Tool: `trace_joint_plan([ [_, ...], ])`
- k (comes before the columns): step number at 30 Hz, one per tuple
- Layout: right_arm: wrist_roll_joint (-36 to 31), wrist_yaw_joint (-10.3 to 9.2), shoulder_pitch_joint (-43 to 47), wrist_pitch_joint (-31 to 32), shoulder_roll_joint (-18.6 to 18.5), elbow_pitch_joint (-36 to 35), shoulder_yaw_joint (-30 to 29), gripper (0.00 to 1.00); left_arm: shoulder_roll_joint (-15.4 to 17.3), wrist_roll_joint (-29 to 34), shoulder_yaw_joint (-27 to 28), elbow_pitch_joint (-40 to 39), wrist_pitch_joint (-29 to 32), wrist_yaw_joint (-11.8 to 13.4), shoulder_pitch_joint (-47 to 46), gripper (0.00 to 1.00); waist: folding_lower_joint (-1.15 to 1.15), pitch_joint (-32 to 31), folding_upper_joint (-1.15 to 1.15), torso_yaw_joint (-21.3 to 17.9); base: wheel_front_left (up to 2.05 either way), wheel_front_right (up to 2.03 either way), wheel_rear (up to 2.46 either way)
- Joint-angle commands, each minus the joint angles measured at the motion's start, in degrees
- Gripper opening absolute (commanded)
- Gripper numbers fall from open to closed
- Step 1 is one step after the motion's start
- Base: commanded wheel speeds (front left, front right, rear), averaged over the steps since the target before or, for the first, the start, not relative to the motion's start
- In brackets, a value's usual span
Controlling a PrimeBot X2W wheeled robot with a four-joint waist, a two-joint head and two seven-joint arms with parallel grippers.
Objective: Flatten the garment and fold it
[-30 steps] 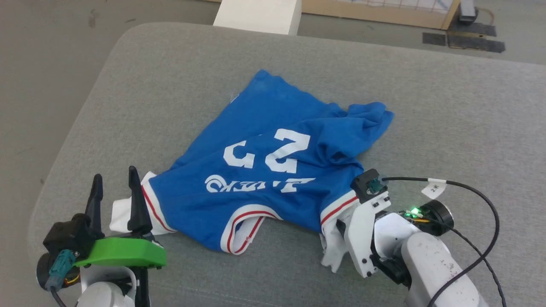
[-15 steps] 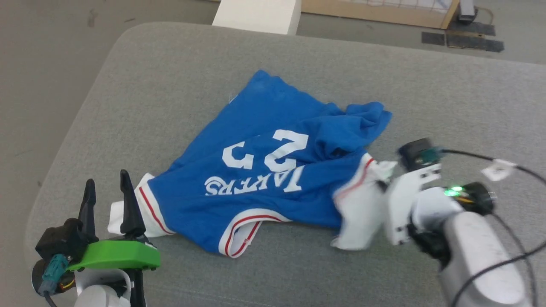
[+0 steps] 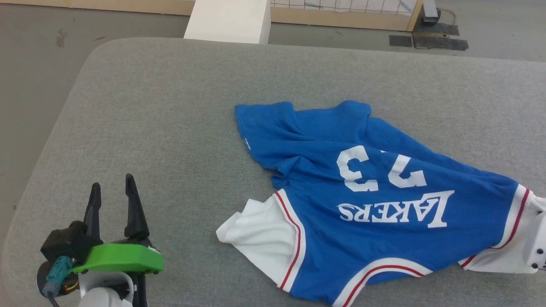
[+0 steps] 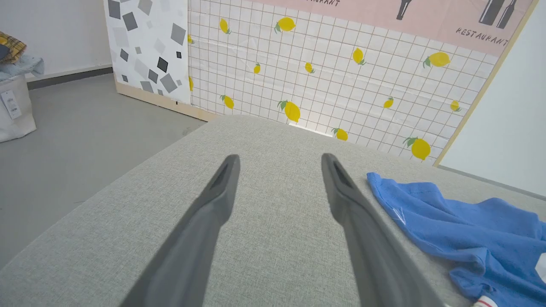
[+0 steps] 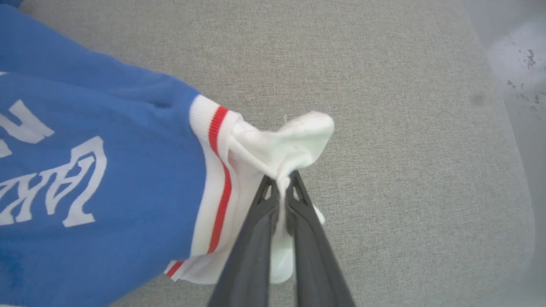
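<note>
The garment (image 3: 367, 200), a royal-blue jersey with white "LAKERS" lettering and white sleeves edged in red, lies crumpled on the grey padded table (image 3: 170, 106), right of centre. In the right wrist view my right gripper (image 5: 281, 181) is shut on the garment's white sleeve (image 5: 286, 145), bunching the cloth between its dark fingers. That sleeve (image 3: 507, 256) reaches the head view's right edge beside a bit of pale arm (image 3: 538, 245). My left gripper (image 3: 111, 187) stands open at the lower left, well clear of the other white sleeve (image 3: 260, 234). The left wrist view has its fingers (image 4: 213, 213) spread over bare table, blue cloth (image 4: 460, 230) to the right.
The table's rounded left corner and edge drop to grey floor (image 3: 30, 85). A white block (image 3: 228, 21) and a wooden-framed panel (image 3: 341, 13) stand beyond the far edge. A lemon-patterned grid wall (image 4: 320, 72) rises behind the table. A white bag (image 4: 15, 106) sits on the floor.
My right gripper closed on the white sleeve and dragged the garment to the right, spreading it. The head camera shifted too. My left gripper stayed open, and the sleeve beside it slid away.
</note>
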Motion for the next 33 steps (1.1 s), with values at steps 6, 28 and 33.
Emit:
trace_joint_plan([
  [6, 0.76, -0.09, -1.24, -11.39, 3.03, -1.35, -1.57, 1.00, -0.52, -0.22, -0.25, 1.59, -0.23, -0.82, -0.82, 1.00, 0.00, -0.22, 0.00, 0.03, 0.00, 0.00, 0.00],
  [28, 10.10, -0.09, 2.10, -26.15, 3.89, 4.67, 4.10, 1.00, -0.94, -4.53, -23.05, 20.36, 45.02, -5.57, -29.52, 1.00, 0.00, 4.84, 0.00, -5.94, 0.00, 0.00, 0.00],
  [33, 10.55, -0.09, 2.14, -27.28, 3.89, 5.58, 3.50, 1.00, 0.20, -3.58, -25.08, 22.50, 49.32, -5.68, -31.15, 1.00, 0.00, 6.88, 0.00, -7.67, 0.00, 0.00, 0.00],
])
